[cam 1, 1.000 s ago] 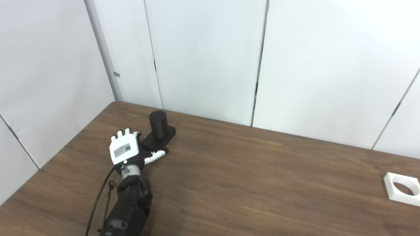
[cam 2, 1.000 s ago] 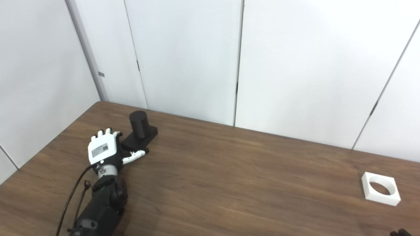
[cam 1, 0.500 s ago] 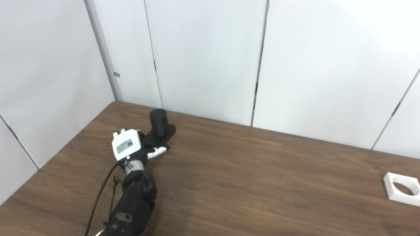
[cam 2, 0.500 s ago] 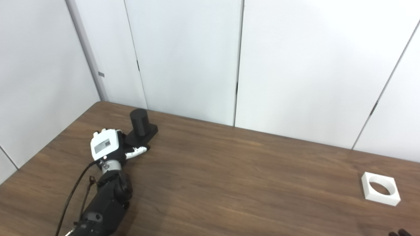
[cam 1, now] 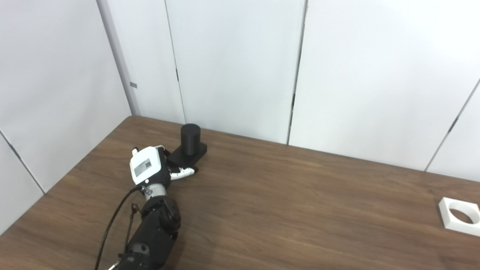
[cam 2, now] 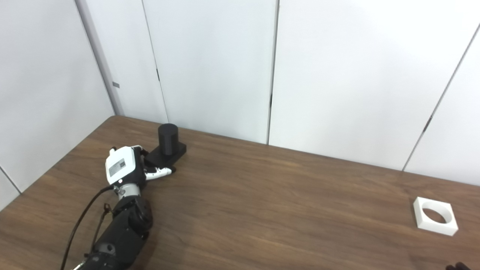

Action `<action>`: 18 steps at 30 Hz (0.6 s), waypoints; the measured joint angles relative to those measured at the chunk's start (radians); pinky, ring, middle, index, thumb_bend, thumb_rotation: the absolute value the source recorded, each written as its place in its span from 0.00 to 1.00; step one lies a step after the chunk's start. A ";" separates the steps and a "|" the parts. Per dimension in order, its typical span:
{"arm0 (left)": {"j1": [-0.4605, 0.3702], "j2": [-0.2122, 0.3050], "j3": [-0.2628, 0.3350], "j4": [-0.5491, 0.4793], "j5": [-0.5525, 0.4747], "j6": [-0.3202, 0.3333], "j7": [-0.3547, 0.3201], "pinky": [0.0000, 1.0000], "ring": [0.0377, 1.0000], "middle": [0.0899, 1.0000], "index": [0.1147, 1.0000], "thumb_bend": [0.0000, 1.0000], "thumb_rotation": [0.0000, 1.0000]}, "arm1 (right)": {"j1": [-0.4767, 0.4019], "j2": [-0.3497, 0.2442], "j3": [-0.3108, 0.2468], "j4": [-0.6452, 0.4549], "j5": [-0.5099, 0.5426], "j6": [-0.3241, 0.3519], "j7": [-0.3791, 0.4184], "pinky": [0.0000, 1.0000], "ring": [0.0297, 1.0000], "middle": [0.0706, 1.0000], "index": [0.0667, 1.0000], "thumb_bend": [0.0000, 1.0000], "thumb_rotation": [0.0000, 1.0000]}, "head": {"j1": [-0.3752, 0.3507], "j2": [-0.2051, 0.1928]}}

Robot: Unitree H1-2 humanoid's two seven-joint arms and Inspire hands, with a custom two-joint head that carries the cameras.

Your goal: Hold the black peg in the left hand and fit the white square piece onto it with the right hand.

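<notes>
1. The brown wooden table (cam 1: 285,210) takes up the whole lower half of the room from where I stand, running back to the white wall panels (cam 1: 232,63) behind it.

2. The left arm (cam 1: 153,232), black with a cable looping beside it, comes up from the bottom edge at the left and reaches toward the far left corner of the table.

3. The left hand (cam 1: 148,169), white-backed with a label on it, is at the near edge of the black peg's base. Its fingers are curled down over that edge and the thumb (cam 1: 182,173) lies along the base's near side, so it looks clasped on the base, though the grip itself is hidden behind the hand.

4. The black peg (cam 1: 190,138) stands upright, a short cylinder on a flat square base (cam 1: 193,153), near the back left of the table.

5. The white square piece (cam 2: 435,215) lies flat at the far right of the table, well apart from the peg. Its round hole holds nothing; bare table shows through it.

6. Of the right hand, only a dark tip (cam 2: 456,266) shows at the bottom right corner, and I cannot tell how its fingers are set.
</notes>
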 measured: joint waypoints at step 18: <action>0.221 0.018 -0.100 -0.331 -0.046 -0.139 -0.116 0.97 0.84 0.74 0.42 0.52 0.05 | 0.007 -0.001 0.016 -0.011 -0.040 0.004 0.000 1.00 0.99 0.97 0.95 0.82 0.94 | -0.097 0.032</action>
